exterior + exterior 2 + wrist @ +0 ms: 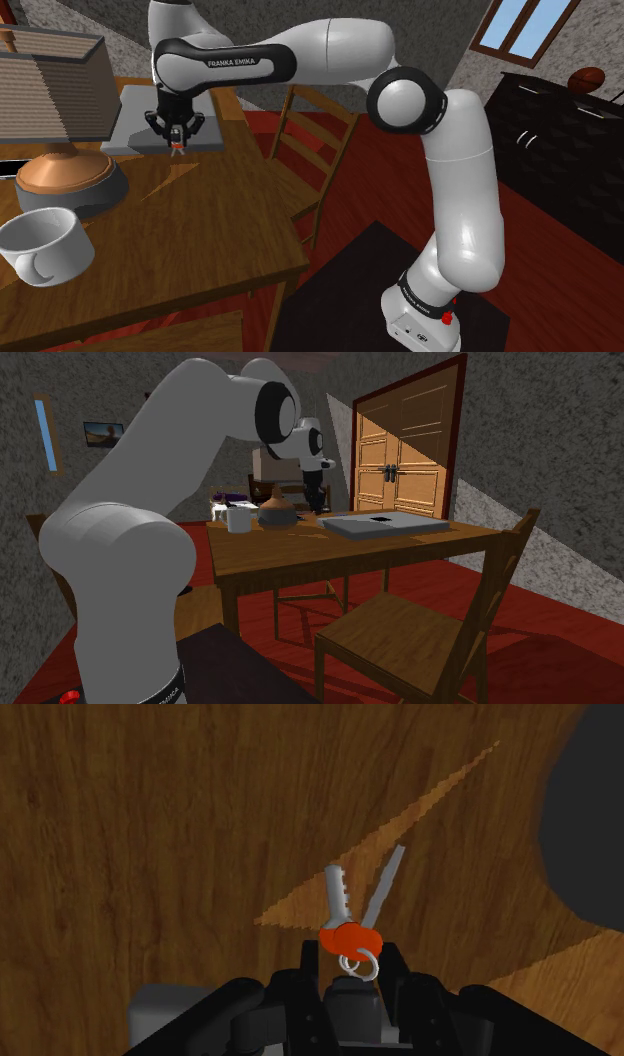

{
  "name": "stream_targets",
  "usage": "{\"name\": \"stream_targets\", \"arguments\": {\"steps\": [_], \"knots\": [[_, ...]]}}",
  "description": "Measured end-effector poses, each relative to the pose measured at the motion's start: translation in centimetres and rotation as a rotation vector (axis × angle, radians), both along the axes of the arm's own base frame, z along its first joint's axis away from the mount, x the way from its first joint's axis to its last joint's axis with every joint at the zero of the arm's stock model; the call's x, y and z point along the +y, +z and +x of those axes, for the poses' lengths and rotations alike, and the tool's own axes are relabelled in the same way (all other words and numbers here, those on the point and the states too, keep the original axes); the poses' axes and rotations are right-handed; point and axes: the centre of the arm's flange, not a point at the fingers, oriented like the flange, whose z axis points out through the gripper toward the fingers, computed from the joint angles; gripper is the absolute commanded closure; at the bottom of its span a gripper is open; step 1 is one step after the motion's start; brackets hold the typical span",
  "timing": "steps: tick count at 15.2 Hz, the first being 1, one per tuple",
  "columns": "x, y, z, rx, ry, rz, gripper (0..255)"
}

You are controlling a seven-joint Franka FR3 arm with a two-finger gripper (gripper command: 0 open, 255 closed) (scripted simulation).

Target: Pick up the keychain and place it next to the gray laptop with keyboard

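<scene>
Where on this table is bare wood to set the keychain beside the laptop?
Bare table lies between the laptop, the lamp base and the edge by the chair, under the gripper holding the keychain. Crowded: around lamp base and mug.

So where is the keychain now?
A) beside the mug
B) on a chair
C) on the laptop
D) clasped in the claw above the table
D: the claw is shut on the keychain, its keys hanging over the table.
</scene>
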Motion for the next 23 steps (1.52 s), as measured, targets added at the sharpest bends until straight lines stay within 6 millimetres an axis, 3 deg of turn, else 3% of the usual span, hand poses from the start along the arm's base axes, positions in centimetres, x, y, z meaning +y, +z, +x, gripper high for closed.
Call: {"name": "stream_targets", "arguments": {"steps": [13, 20, 21, 23], "knots": [[0.0, -6.8, 0.1, 0.0, 0.0, 0.0, 255], [-0.1, -7.4, 0.0, 0.0, 0.0, 0.0, 255], [-0.1, -7.4, 0.0, 0.0, 0.0, 0.0, 0], [-0.1, -7.4, 0.0, 0.0, 0.0, 0.0, 0]]}}
